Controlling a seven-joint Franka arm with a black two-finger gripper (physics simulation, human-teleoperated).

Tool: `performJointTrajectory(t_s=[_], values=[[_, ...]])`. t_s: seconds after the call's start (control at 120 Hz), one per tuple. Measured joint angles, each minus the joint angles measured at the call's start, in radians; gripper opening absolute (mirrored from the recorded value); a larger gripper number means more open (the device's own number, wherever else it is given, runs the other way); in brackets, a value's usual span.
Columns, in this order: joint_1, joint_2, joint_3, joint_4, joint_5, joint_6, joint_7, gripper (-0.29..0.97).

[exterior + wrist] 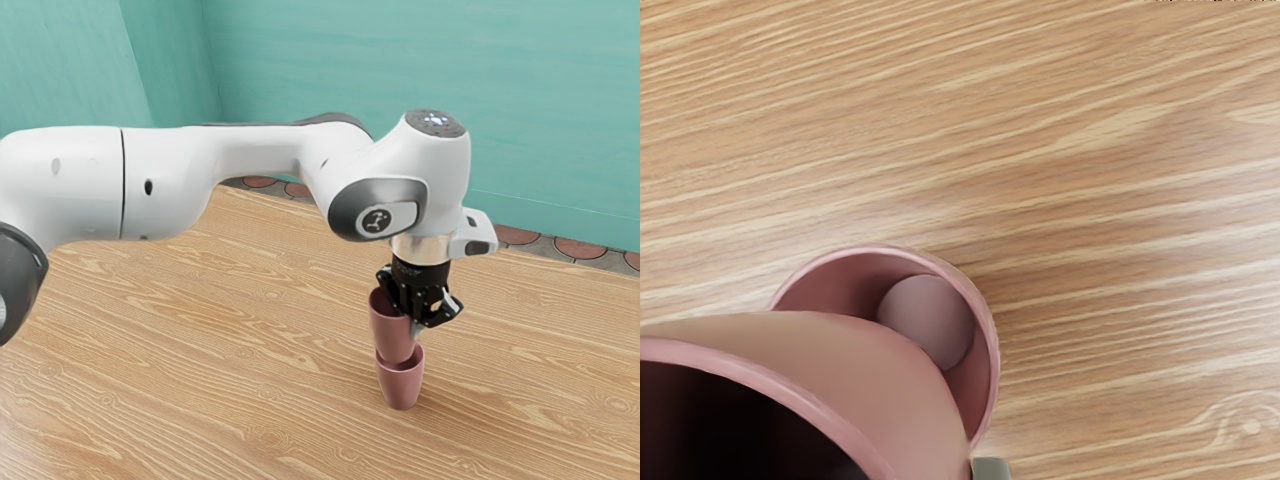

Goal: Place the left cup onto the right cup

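Two pink cups stand near the middle of the wooden table [200, 330]. The lower cup [401, 382] sits upright on the wood. The upper cup [390, 328] leans slightly, and its base is just over the lower cup's mouth. My gripper [424, 308] hangs straight down over them, shut on the upper cup's rim on the side toward the exterior view's right. In the wrist view the upper cup [810, 390] looms close under my hand. Beyond it, the lower cup's rim [985, 345] and inner floor [928, 318] show past its wall.
The table [1060, 130] lies bare wood on every side of the cups. A teal wall [420, 60] and a strip of tiled floor [580, 248] lie beyond the table's far edge. My white arm [200, 180] reaches in from the exterior view's left.
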Motion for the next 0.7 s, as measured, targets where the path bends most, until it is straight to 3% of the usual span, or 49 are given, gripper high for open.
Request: performJointTrajectory(t_s=[0.7], values=[[0.003,0.030,0.015,-0.009,-0.002,0.038,-0.030,-0.10]])
